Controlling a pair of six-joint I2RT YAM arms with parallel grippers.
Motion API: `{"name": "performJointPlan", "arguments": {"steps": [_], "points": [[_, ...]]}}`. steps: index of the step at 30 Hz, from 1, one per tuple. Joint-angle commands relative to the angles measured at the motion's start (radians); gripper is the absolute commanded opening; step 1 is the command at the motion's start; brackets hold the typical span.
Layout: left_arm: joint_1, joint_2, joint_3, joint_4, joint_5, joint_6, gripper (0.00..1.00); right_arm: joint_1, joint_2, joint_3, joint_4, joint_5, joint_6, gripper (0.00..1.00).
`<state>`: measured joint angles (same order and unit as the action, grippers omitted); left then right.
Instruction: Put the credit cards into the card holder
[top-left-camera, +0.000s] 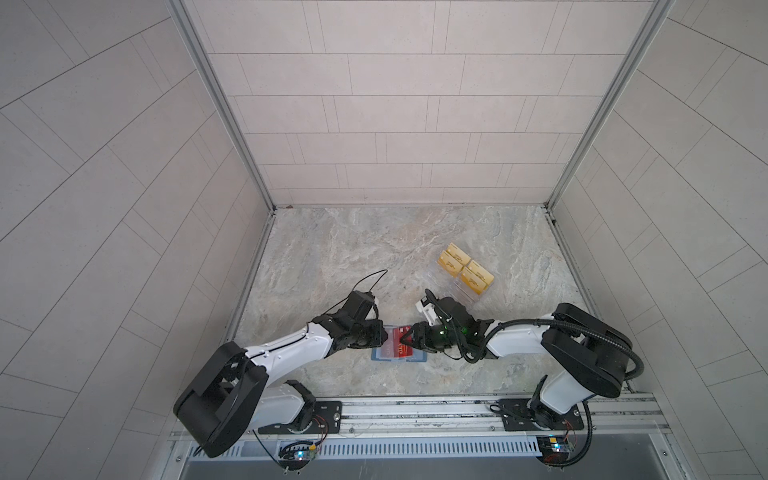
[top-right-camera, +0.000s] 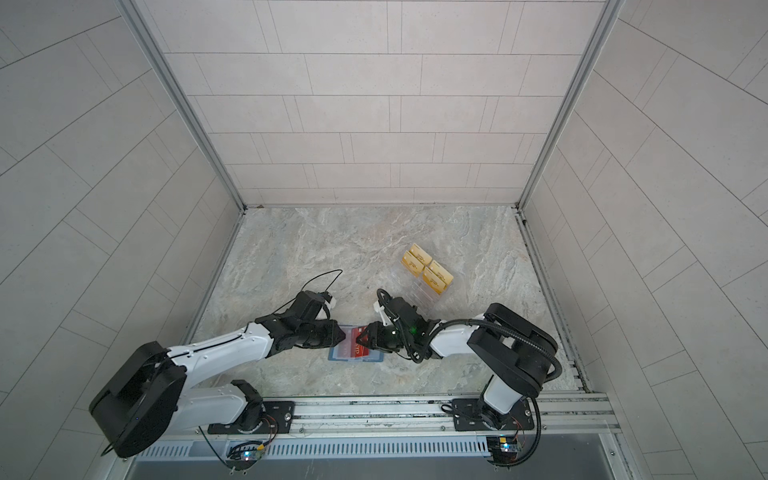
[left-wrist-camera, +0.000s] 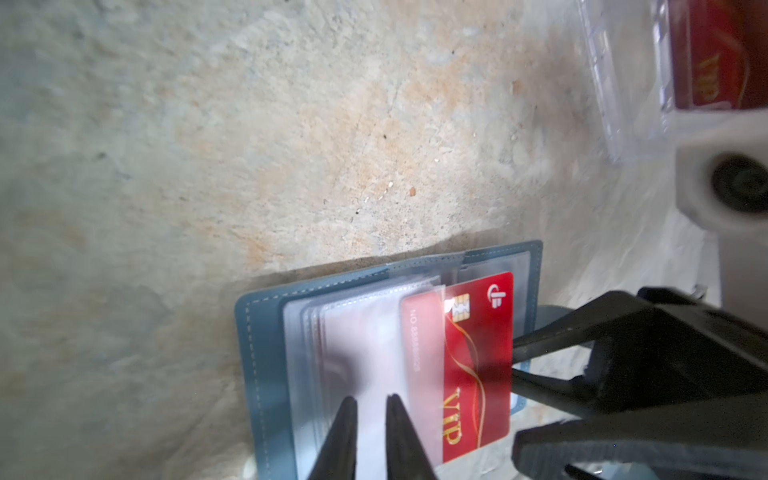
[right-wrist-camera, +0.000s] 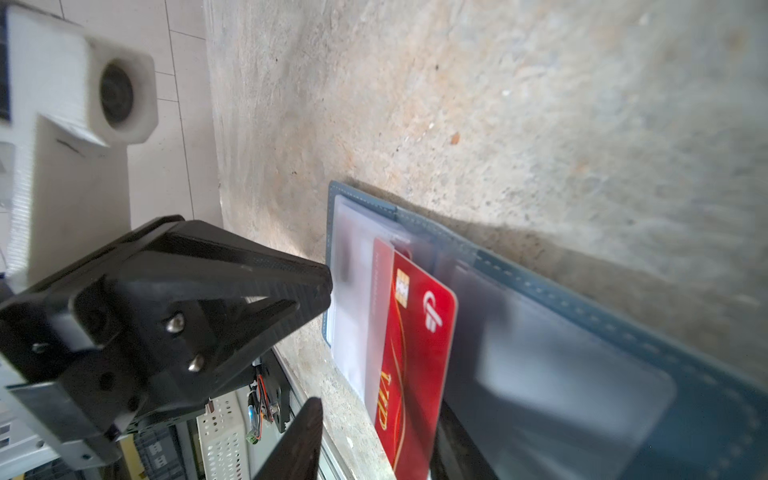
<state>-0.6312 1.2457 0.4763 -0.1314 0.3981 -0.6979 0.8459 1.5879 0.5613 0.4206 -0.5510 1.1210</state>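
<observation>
Credit card: red w/ gold VIP lettering, partway inside a clear sleeve of the card holder. Approx. a third is under the film; the rest sticks out over the holder's other page. Holder lies open flat on the table near the front edge, btwn both arms.

Left gripper: fingers parted a little, nothing btwn them, tips over the sleeve stack; can't tell if touching. Right gripper: jaws apart, straddling the card's free end. The right wrist view shows a gap btwn one finger and the card, so no clamp.

Handling, my read: card is prob. light, thin, stiff and glossy, so slippery on its flat faces. Best hold = the exposed end, pinched across both faces near the outer edge, away from the sleeve mouth, then pushed along the card's own plane. Sleeve film looks soft and floppy; the mouth likely buckles if the card enters tilted. Holder is prob. light too and may slide unless pinned on the sleeve side.

Second red card shows inside the clear rack, which also holds gold cards; those are to go in the holder too.
</observation>
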Motion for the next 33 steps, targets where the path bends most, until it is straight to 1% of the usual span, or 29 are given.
{"name": "performJointPlan", "arguments": {"steps": [1,3,6,9,14,18,23,26,31,33], "points": [[-0.001,-0.050,0.014,-0.048,0.000,-0.033,0.29,0.007,-0.026,0.043,-0.186,0.042,-0.057,0.46],[0.012,-0.080,0.021,-0.084,-0.011,-0.027,0.33,0.009,-0.025,0.052,-0.217,0.043,-0.062,0.48],[0.040,-0.097,0.027,-0.130,-0.031,-0.006,0.37,0.014,-0.012,0.107,-0.310,0.058,-0.091,0.50],[0.065,-0.086,0.019,-0.157,-0.048,0.011,0.38,0.023,-0.001,0.151,-0.411,0.083,-0.134,0.51],[0.079,-0.070,-0.013,-0.132,-0.042,0.019,0.40,0.048,0.021,0.225,-0.511,0.102,-0.175,0.53],[0.079,-0.045,-0.036,-0.068,0.007,0.013,0.40,0.081,0.070,0.298,-0.586,0.102,-0.213,0.55],[0.079,-0.034,-0.060,-0.030,0.025,0.006,0.40,0.098,0.106,0.324,-0.595,0.108,-0.212,0.56],[0.079,-0.029,-0.077,0.000,0.041,-0.005,0.37,0.101,0.121,0.354,-0.640,0.116,-0.233,0.59],[0.079,-0.038,-0.087,0.004,0.034,-0.012,0.35,0.105,0.097,0.417,-0.811,0.217,-0.308,0.59],[0.079,-0.038,-0.085,0.006,0.036,-0.012,0.35,0.104,0.087,0.430,-0.842,0.233,-0.322,0.61]]}}
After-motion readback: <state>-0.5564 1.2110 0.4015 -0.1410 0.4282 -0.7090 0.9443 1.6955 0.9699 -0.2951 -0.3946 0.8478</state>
